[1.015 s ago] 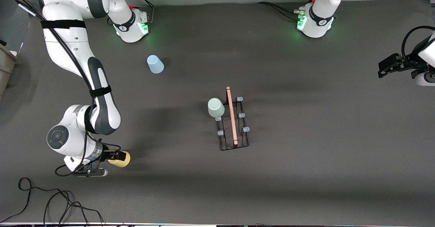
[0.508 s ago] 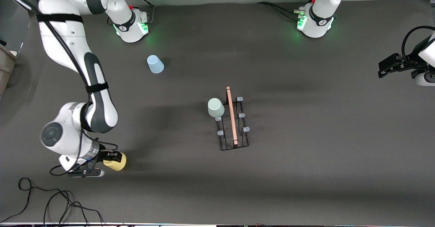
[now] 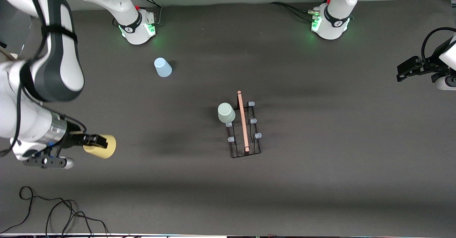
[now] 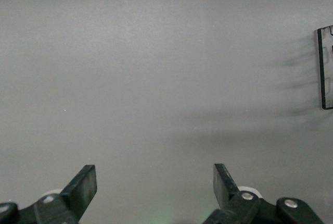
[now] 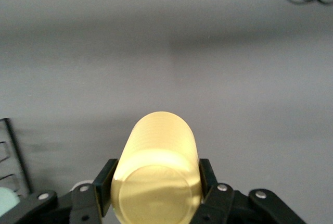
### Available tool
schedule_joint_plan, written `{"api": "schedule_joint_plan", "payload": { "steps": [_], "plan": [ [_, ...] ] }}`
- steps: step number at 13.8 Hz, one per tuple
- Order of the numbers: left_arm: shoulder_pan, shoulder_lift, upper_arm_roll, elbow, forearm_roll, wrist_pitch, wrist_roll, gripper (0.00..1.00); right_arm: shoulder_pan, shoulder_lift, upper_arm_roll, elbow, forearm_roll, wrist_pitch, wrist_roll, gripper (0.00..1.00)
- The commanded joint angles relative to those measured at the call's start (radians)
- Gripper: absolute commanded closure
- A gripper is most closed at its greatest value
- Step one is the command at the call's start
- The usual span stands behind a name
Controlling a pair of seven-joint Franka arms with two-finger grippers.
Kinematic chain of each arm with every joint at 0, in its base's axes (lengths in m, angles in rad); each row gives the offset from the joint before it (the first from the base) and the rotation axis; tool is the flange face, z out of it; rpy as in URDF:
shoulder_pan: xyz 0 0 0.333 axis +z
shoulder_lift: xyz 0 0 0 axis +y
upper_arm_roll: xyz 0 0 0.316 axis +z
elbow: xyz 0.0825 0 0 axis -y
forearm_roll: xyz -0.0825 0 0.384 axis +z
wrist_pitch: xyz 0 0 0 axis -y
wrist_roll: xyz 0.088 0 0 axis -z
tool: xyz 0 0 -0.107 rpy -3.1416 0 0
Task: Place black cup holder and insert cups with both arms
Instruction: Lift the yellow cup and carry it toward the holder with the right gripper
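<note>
The black cup holder (image 3: 244, 129) stands mid-table, its wooden rod on top, with the pale green cup (image 3: 226, 112) upside down on a peg at its end farther from the front camera. The light blue cup (image 3: 162, 67) stands upside down on the table near the right arm's base. My right gripper (image 3: 93, 141) is shut on the yellow cup (image 3: 102, 146) and holds it on its side in the air over the right arm's end of the table; the cup shows in the lower middle of the right wrist view (image 5: 157, 166). My left gripper (image 3: 406, 70) is open and empty, waiting at the left arm's end of the table; its fingertips (image 4: 83, 187) show over bare table.
Loose black cables (image 3: 53, 213) lie by the table's edge nearest the front camera, under the right arm. A corner of the holder's base (image 4: 325, 67) shows in the left wrist view. The table top is dark grey matting.
My right gripper has lifted the yellow cup off the table and risen toward the camera, moving a little away from the holder. The left arm has not moved.
</note>
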Motion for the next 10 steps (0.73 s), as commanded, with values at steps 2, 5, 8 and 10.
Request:
{"api": "schedule_joint_plan", "payload": {
  "steps": [2, 5, 8, 10],
  "plan": [
    [0.001, 0.008, 0.002, 0.011, -0.001, 0.005, -0.066, 0.0, 0.167, 0.03, -0.003, 0.087, -0.017, -0.06, 0.444, 1.0],
    [0.002, 0.012, 0.007, 0.013, -0.03, 0.006, -0.078, 0.0, 0.282, 0.108, 0.007, 0.176, -0.005, -0.049, 0.849, 1.0],
    [0.002, 0.017, 0.008, 0.013, -0.03, 0.006, -0.077, 0.0, 0.362, 0.208, 0.033, 0.289, 0.02, -0.035, 1.108, 1.0],
    [0.002, 0.017, 0.008, 0.013, -0.03, 0.006, -0.077, 0.0, 0.379, 0.274, 0.081, 0.363, 0.017, -0.017, 1.235, 1.0]
  ]
}}
